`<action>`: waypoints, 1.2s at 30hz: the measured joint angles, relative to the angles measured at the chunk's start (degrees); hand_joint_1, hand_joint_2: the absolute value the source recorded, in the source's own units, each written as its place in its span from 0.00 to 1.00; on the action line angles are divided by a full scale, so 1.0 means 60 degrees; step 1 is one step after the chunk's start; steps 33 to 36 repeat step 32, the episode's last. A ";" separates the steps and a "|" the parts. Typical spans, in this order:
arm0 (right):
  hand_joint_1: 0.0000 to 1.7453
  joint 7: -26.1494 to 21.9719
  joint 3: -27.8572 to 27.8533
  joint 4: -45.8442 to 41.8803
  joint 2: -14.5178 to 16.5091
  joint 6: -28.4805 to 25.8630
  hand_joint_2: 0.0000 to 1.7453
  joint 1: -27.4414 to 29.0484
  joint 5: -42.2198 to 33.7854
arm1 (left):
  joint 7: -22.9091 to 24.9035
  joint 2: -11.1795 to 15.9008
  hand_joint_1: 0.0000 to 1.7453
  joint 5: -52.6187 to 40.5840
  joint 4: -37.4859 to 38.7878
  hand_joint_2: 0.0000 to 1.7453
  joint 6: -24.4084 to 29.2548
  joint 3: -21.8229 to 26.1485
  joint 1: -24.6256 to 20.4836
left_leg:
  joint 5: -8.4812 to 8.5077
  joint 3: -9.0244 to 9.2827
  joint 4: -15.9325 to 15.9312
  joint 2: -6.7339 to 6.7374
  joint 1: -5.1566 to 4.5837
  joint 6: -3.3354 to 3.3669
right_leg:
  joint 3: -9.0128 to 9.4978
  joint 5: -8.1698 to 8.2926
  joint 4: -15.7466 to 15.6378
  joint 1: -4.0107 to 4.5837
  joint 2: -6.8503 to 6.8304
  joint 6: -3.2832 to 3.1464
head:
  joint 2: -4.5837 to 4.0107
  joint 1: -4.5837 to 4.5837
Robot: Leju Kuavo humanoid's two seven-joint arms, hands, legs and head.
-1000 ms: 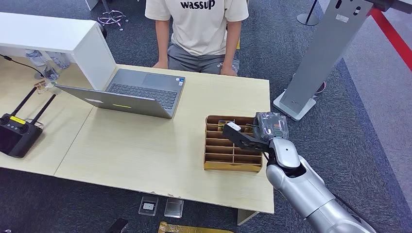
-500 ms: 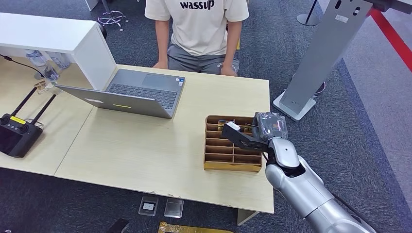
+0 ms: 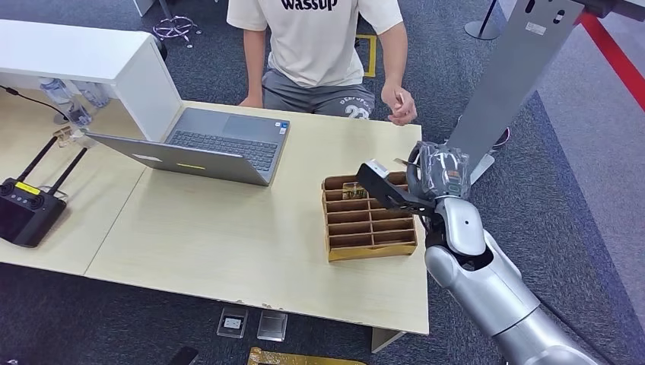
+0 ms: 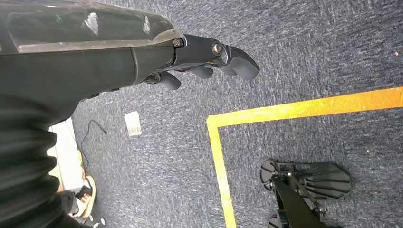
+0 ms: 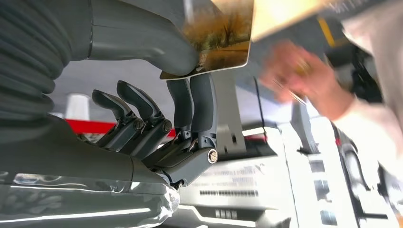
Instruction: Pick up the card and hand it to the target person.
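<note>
Head view: high, facing forward and down over the desk (image 3: 228, 228), taking in its far edge, where a person (image 3: 316, 46) sits, and the floor beyond its right edge. Right wrist view: very close behind the right hand (image 5: 157, 128), turned on its side, facing the person's hand (image 5: 304, 80); both views share that hand. Left wrist view: close behind the left hand (image 4: 204, 59), aimed down at carpet (image 4: 309, 47).

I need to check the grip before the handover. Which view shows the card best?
The right wrist view: the card shows large there, pinched between the right hand's thumb and fingers. The head view shows it as a thin sliver above the hand. The left wrist view looks at the floor.
</note>
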 joint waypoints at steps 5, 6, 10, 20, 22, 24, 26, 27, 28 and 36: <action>0.98 -0.0068 -0.0247 -0.1148 -0.0154 -0.0050 1.00 -0.0021 0.0361 | -0.0040 0.0000 0.00 0.0012 0.0000 1.00 0.0000 -0.0001 0.0010 | 0.0000 0.0000 0.0000 0.0000 0.0000 0.0000 | 0.0000 0.0000 0.0000 0.0000 0.0000 0.0000 | 0.0000 -0.0004; 0.98 -0.0146 -0.0258 -0.1274 -0.0164 -0.0061 1.00 -0.0004 0.0395 | -0.0047 0.0000 0.00 0.0007 0.0000 1.00 -0.0001 -0.0001 0.0007 | 0.0000 0.0000 0.0000 0.0001 0.0000 0.0000 | 0.0000 0.0000 0.0000 0.0000 0.0001 0.0000 | 0.0000 -0.0005; 0.98 -0.0547 -0.0258 -0.1480 -0.0161 -0.0226 1.00 0.0104 0.0441 | -0.0053 -0.0004 0.00 -0.0064 0.0000 1.00 -0.0006 -0.0004 -0.0024 | 0.0000 -0.0002 -0.0001 -0.0001 0.0000 0.0000 | 0.0001 0.0000 0.0000 0.0000 -0.0001 0.0000 | 0.0000 -0.0003; 0.98 -0.1788 -0.0197 -0.0584 0.0044 -0.1239 1.00 0.0232 0.0280 | 0.0146 -0.0004 0.00 -0.0151 0.0000 1.00 -0.0234 -0.0033 -0.0181 | 0.0000 -0.0012 -0.0001 -0.0003 0.0000 0.0000 | -0.0001 0.0000 0.0001 0.0000 -0.0004 0.0000 | 0.0000 0.0000; 0.60 -0.2101 -0.0197 -0.0259 0.0110 -0.1460 1.00 0.0231 0.0231 | 0.0170 -0.0004 0.00 -0.0158 0.0000 1.00 -0.0359 -0.0047 -0.0209 | 0.0000 -0.0013 -0.0001 -0.0003 0.0000 0.0000 | -0.0001 0.0000 0.0001 0.0000 -0.0005 0.0000 | 0.0000 -0.0001; 0.12 -0.2401 -0.0197 0.0106 0.0178 -0.1729 1.00 0.0231 0.0200 | 0.0211 -0.0004 0.00 -0.0202 0.0000 1.00 -0.0477 -0.0080 -0.0236 | 0.0000 -0.0013 -0.0001 -0.0003 0.0000 0.0000 | -0.0001 0.0000 0.0001 0.0000 -0.0006 0.0000 | 0.0000 0.0002; 0.00 -0.2643 -0.0199 0.0469 0.0234 -0.1995 1.00 0.0231 0.0148 | 0.0254 -0.0004 0.00 -0.0268 0.0000 0.75 -0.0527 -0.0131 -0.0259 | 0.0000 -0.0013 -0.0001 -0.0004 0.0000 0.0000 | -0.0001 0.0000 0.0001 0.0000 -0.0005 0.0000 | 0.0000 0.0000; 0.00 -0.2741 -0.0201 0.0630 0.0261 -0.2109 1.00 0.0233 0.0093 | 0.0267 -0.0004 0.00 -0.0290 0.0000 0.50 -0.0517 -0.0152 -0.0269 | 0.0000 -0.0012 -0.0001 -0.0004 0.0000 0.0000 | -0.0001 0.0000 0.0001 0.0000 -0.0005 0.0000 | 0.0000 -0.0002; 0.00 -0.2831 -0.0205 0.0776 0.0282 -0.2210 1.00 0.0239 0.0010 | 0.0274 -0.0004 0.00 -0.0294 0.0000 0.25 -0.0488 -0.0166 -0.0276 | 0.0000 -0.0012 0.0000 -0.0004 0.0000 0.0000 | -0.0002 0.0000 0.0001 0.0000 -0.0005 0.0000 | 0.0000 -0.0003; 0.00 -0.3162 -0.0267 0.1061 0.0334 -0.2435 1.00 0.0326 -0.0613 | 0.0267 -0.0004 0.00 -0.0207 0.0000 0.00 -0.0342 -0.0176 -0.0277 | 0.0000 -0.0011 0.0000 -0.0003 0.0000 0.0000 | -0.0003 0.0000 0.0001 0.0000 -0.0005 0.0000 | 0.0000 -0.0002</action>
